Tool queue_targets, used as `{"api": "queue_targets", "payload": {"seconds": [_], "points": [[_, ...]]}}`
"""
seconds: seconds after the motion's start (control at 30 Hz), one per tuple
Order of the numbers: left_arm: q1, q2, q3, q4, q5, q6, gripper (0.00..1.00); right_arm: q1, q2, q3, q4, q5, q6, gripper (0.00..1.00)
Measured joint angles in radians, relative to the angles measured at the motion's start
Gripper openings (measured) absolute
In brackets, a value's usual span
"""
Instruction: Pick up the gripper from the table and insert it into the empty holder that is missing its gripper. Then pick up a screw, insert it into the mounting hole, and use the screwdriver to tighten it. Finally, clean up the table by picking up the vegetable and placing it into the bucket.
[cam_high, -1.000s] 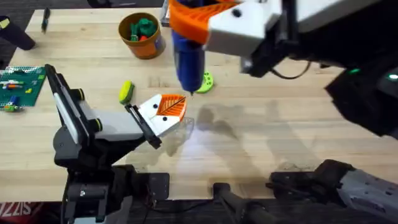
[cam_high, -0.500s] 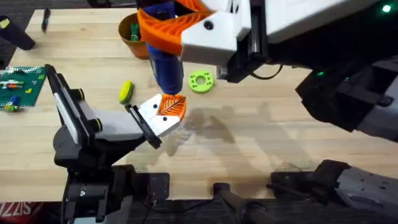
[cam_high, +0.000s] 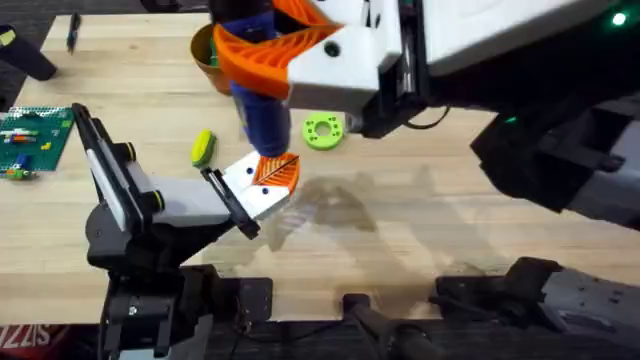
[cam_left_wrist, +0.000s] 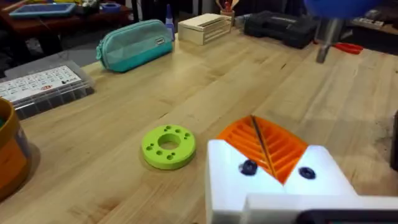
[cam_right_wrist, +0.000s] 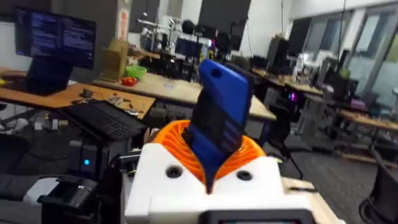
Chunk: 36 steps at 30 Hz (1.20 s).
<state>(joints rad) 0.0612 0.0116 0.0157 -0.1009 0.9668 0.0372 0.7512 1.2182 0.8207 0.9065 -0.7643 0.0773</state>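
Observation:
My right gripper is shut on the blue screwdriver, which hangs tip-down. Its orange pads clamp the blue body. The silvery tip hovers just above my left gripper, apart from it. My left gripper rests low over the table, its two orange ribbed fingers pressed together in the white holder. Two dark screw spots show on the white block. The yellow-green vegetable lies left of the holder. The orange bucket stands behind, partly hidden by the right arm.
A green ring disc lies right of the screwdriver, also in the left wrist view. A teal pouch, a clear parts box and a green brick board are around the edges. Bare wood spreads to the right.
My right arm has carried the screwdriver left, from over the green disc to above my left gripper's orange fingers. The left arm has not moved.

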Motion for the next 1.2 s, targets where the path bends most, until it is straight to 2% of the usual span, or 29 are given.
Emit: {"api": "queue_targets", "payload": {"seconds": [0.17, 0.3, 0.53, 0.67, 1.2], "points": [[0.000, 0.000, 0.000, 0.000, 0.000, 0.000, 0.005, 0.040, 0.055, 0.000, 0.088, 0.000, -0.003, 0.009], [0.000, 0.000, 0.000, 0.000, 0.000, 0.000, 0.005, 0.064, 0.082, 0.000, 0.099, 0.000, -0.003, 0.009], [0.000, 0.000, 0.000, 0.000, 0.000, 0.000, 0.005, 0.066, 0.107, 0.000, 0.113, 0.000, -0.035, 0.009], [0.000, 0.000, 0.000, 0.000, 0.000, 0.000, 0.005, 0.066, 0.162, 0.000, 0.162, 0.000, -0.059, 0.009], [0.000, 0.000, 0.000, 0.000, -0.003, 0.000, 0.005, 0.087, 0.180, 0.000, 0.167, 0.032, -0.063, 0.009]]}}
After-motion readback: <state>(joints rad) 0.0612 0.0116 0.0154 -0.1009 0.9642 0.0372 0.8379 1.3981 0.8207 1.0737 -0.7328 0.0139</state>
